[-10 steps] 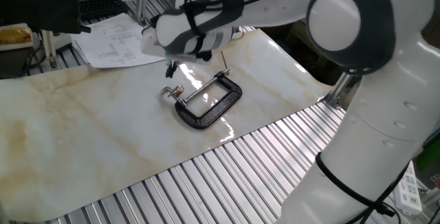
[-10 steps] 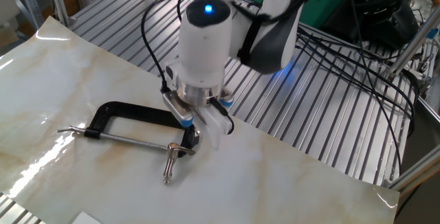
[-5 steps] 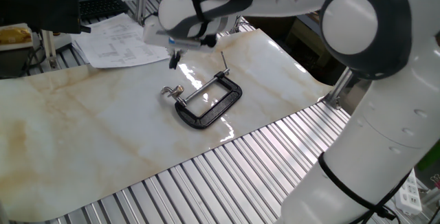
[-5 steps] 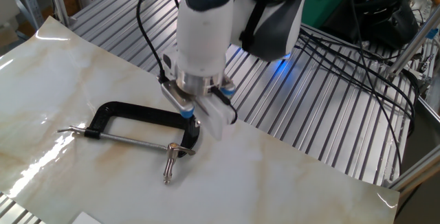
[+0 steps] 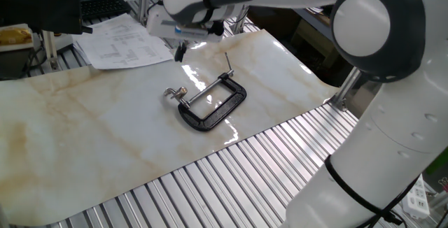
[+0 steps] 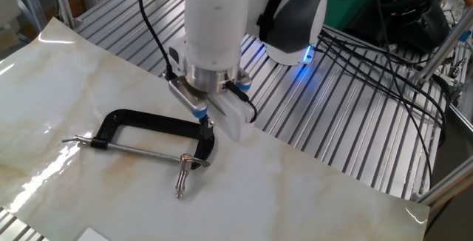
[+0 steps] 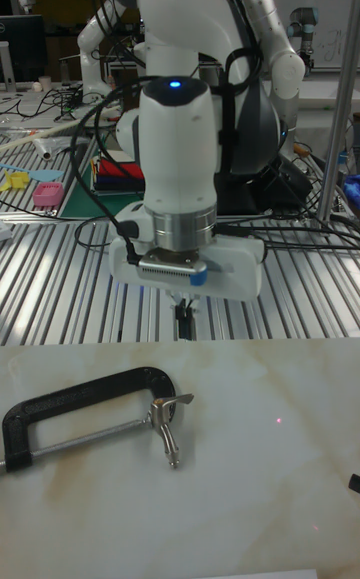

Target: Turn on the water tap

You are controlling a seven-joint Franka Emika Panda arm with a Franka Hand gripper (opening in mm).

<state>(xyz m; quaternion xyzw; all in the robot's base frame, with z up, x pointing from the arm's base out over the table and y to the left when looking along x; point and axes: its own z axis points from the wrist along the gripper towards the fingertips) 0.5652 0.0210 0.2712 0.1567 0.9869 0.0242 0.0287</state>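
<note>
The water tap is a small shiny silver fitting with a short lever, held at the screw end of a black C-clamp lying on the marble sheet. It also shows in the other fixed view as the tap by the clamp, and in the tall view as the tap beside the clamp. My gripper hangs in the air above and behind the tap, touching nothing. Its dark fingers point straight down and look pressed together with nothing between them. The same gripper hovers over the clamp's screw end.
The marble sheet lies on a slatted aluminium table. Papers sit at the back left. Black cables run over the slats on the far side. A metal post stands at the sheet's right corner.
The gripper has risen higher above the table, with hardly any sideways movement. Tap and clamp lie where they were.
</note>
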